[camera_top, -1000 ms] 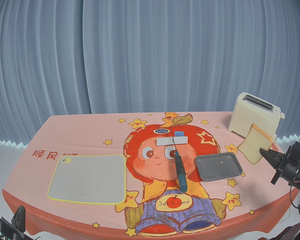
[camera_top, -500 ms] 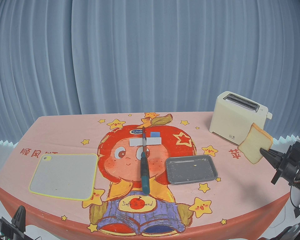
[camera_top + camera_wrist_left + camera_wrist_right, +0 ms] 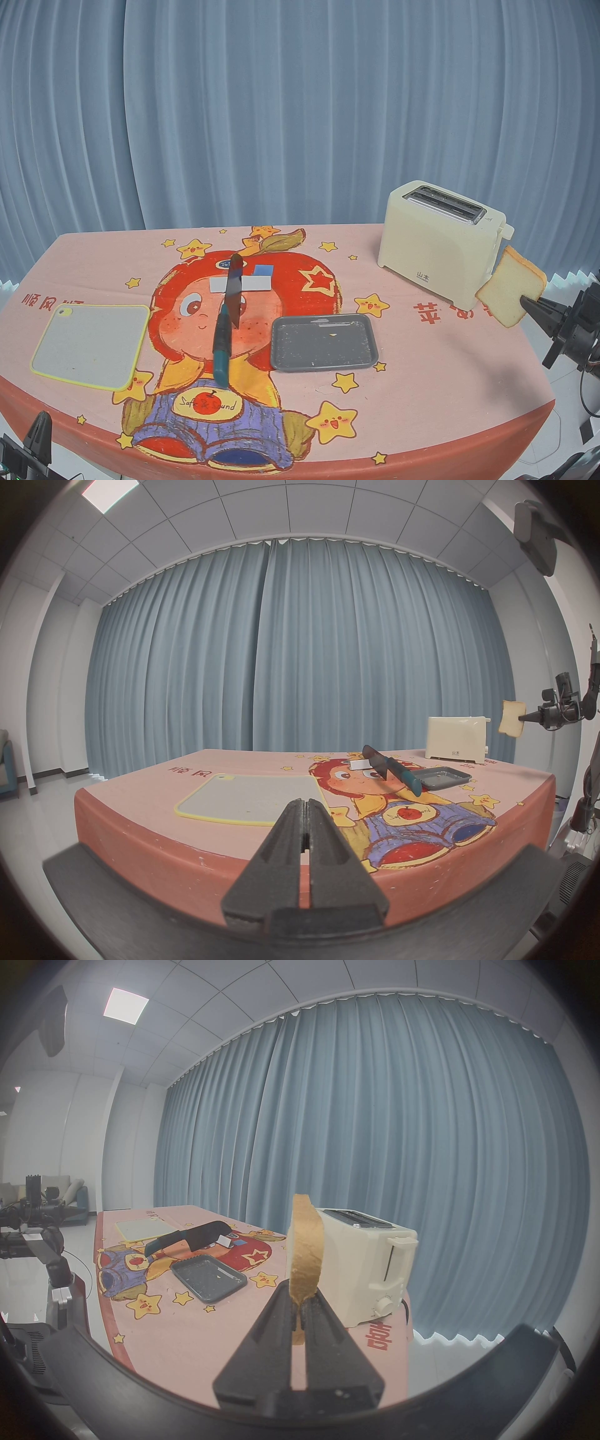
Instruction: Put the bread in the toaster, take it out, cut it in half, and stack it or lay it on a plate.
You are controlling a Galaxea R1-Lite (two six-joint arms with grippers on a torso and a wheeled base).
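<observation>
From the head: pinching the bread (image 3: 511, 292) at its lower corner with the right hand (image 3: 526, 304), held in the air past the tabletop's (image 3: 437, 381) right edge, just beside the toaster (image 3: 437, 250) and outside it. Lying on the tabletop: grey plate (image 3: 306, 353) near the middle, knife (image 3: 224, 328) just left of it, cutting board (image 3: 87, 347) at far left.

From the left wrist: left hand (image 3: 306, 814) with fingers pressed together, gripping nothing, low before the tabletop's near edge.

From the right wrist: clamped on the bread, upright and edge-on, with the toaster close behind it.
</observation>
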